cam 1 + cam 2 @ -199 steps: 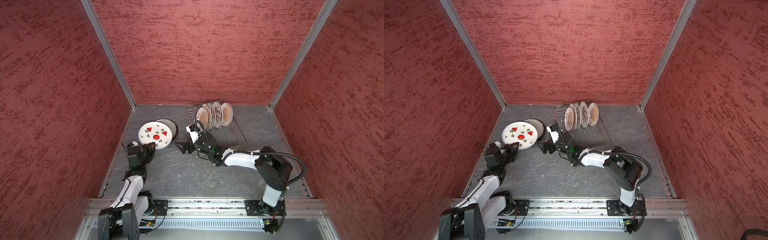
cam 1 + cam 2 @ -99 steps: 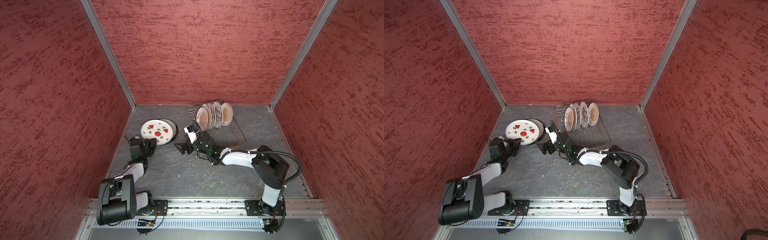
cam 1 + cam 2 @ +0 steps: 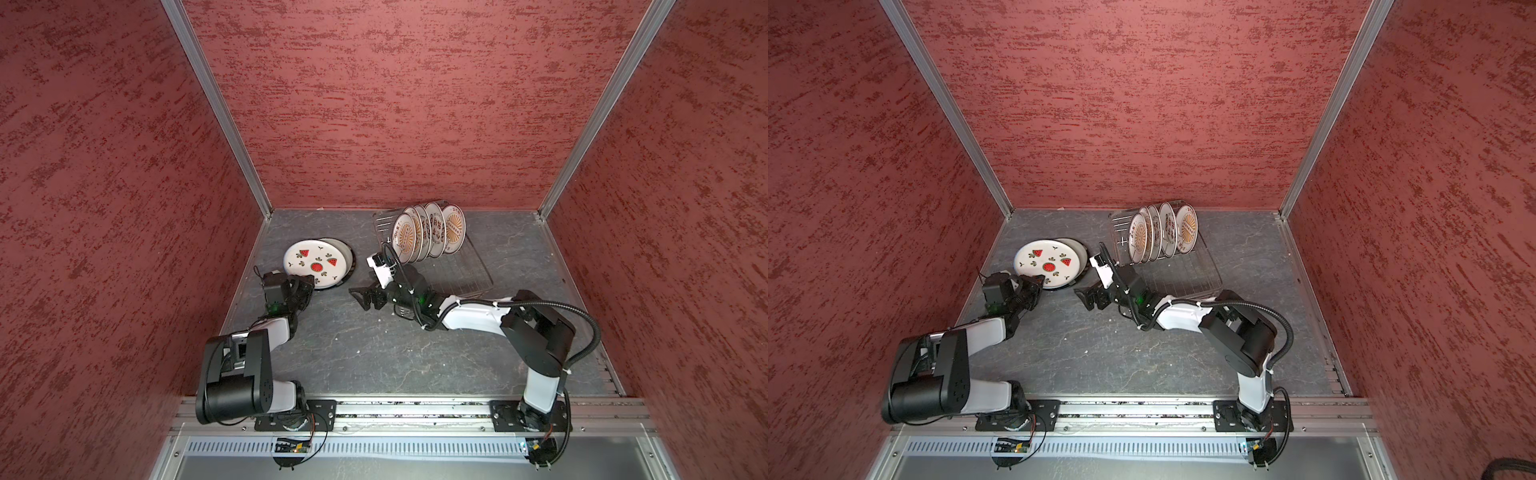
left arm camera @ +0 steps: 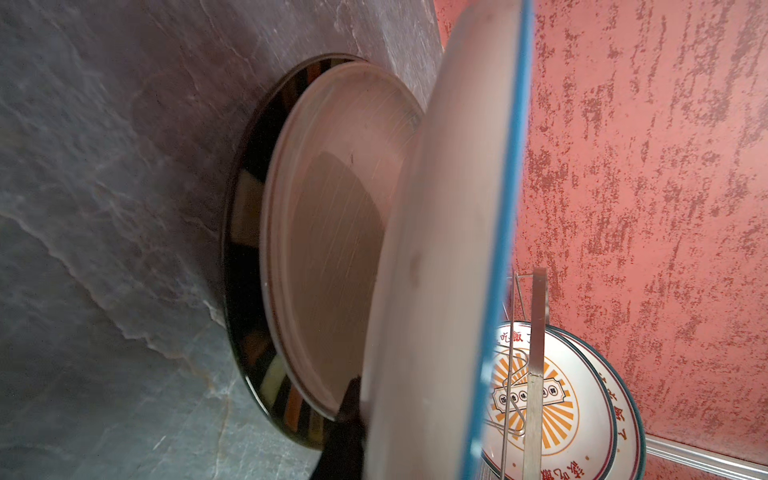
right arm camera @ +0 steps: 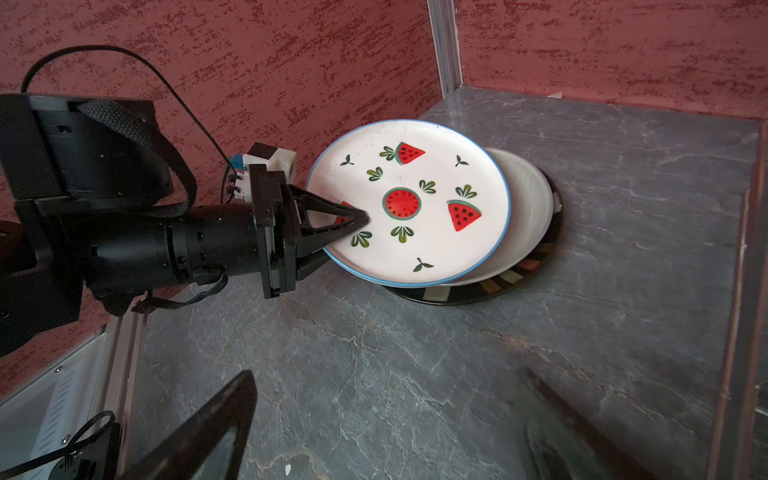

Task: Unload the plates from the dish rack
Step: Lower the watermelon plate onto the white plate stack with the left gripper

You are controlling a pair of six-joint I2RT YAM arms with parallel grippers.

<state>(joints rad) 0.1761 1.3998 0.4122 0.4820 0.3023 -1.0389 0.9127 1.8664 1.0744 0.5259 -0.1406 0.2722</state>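
**Both top views:** left gripper (image 3: 308, 283) clamped on the near rim of the watermelon plate (image 3: 316, 261), beside the rack (image 3: 461, 270). Several sunburst plates (image 3: 428, 235) stand upright in the rack. Right gripper (image 3: 362, 297) spread, empty.
**Left wrist:** watermelon plate's underside tilted over a white plate (image 4: 332, 232).
**Right wrist:** striped plate (image 5: 490, 289) lowest in the stack.

The striped plate (image 5: 515, 274) is mostly hidden beneath the white plate (image 5: 528, 216) and watermelon plate (image 5: 407, 199). The right gripper (image 5: 390, 382) shows only blurred, cut-off fingers (image 5: 208, 428) in its wrist view.

A dark striped plate (image 5: 519, 279) and a wire dish rack (image 3: 457, 270) are borne directly by the grey desk (image 3: 374, 353).
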